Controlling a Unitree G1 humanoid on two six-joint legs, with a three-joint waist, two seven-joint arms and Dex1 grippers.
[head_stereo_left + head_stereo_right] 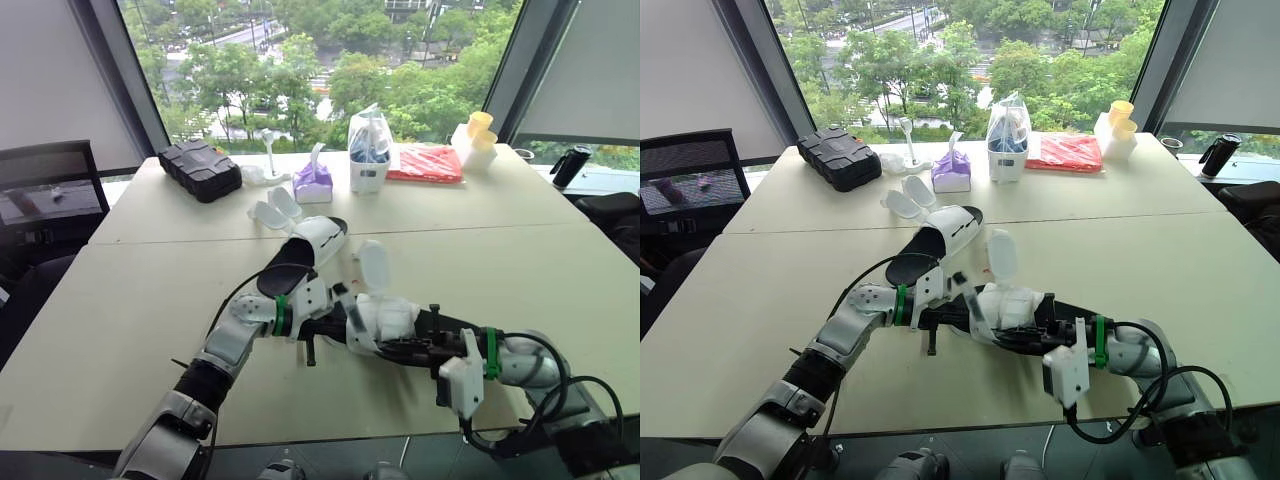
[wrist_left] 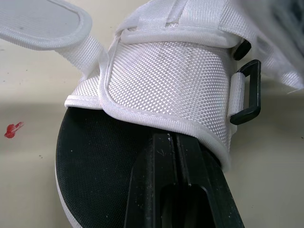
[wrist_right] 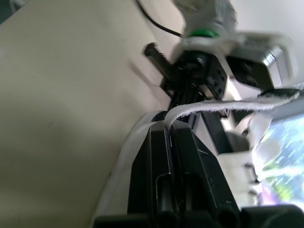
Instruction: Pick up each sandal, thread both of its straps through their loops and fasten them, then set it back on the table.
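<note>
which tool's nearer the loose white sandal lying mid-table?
Left. Left tool, shut on the held white fabric sandal, sits just in front of the loose white black-insoled sandal. Right tool pinches the held sandal's white strap, farther off to the robot's right.

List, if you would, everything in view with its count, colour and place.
held sandal: one, white and black, front, between the grippers
other sandal: one, white and black, mid-table
case: one, black, back left
tissue pack: one, purple, back centre
bag: one, clear, beside tissue pack
packet: one, red, back right
table: one, beige, under everything
left gripper: one, black, shut on the held sandal
right gripper: one, black, shut on its strap
</note>
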